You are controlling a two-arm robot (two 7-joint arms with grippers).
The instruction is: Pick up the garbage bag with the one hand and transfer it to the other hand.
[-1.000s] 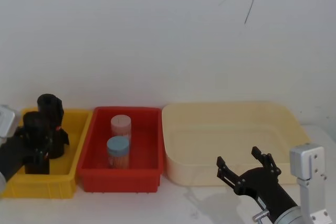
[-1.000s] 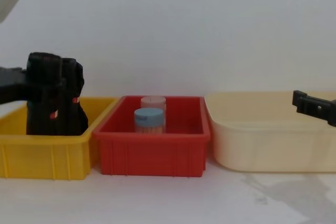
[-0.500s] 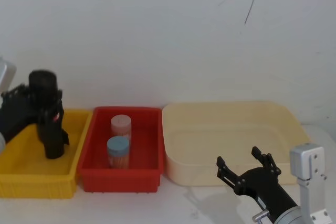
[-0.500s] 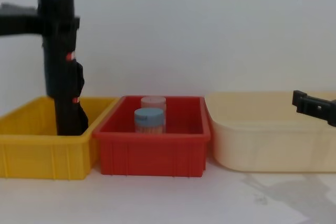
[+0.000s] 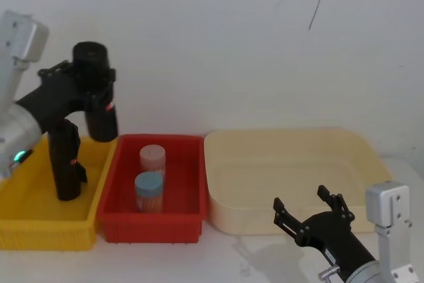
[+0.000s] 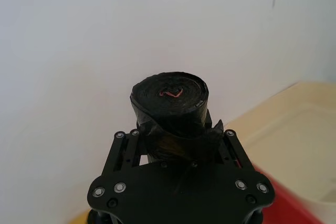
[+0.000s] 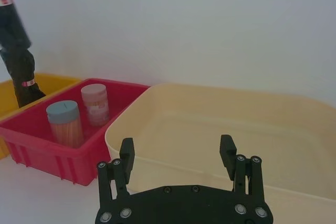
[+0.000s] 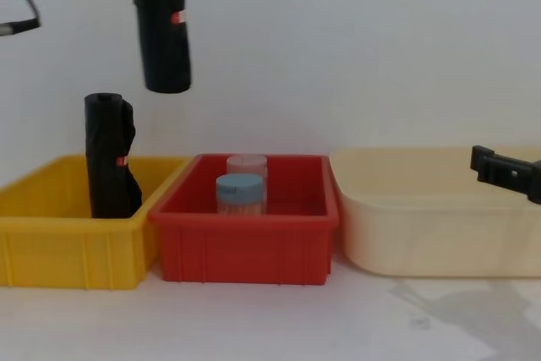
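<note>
So the left hand is clamped on the bag, which now hangs upright in the air, well above the yellow bin, roughly over the edge next to the red bin. Half a second ago it was only just rising beside the kinked roll, which stays in the bin. Pickup looks done, handover is next. The right hand hasn't budged, fingers apart, low by the cream tub.

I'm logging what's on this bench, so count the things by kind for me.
Rolls: 2, the garbage bag in the left gripper and a second roll in the yellow bin.
Jars: 2, blue-lid jar and pink-lid jar.
Bins: 3, yellow, red bin, cream bin.
Total: 7.
</note>
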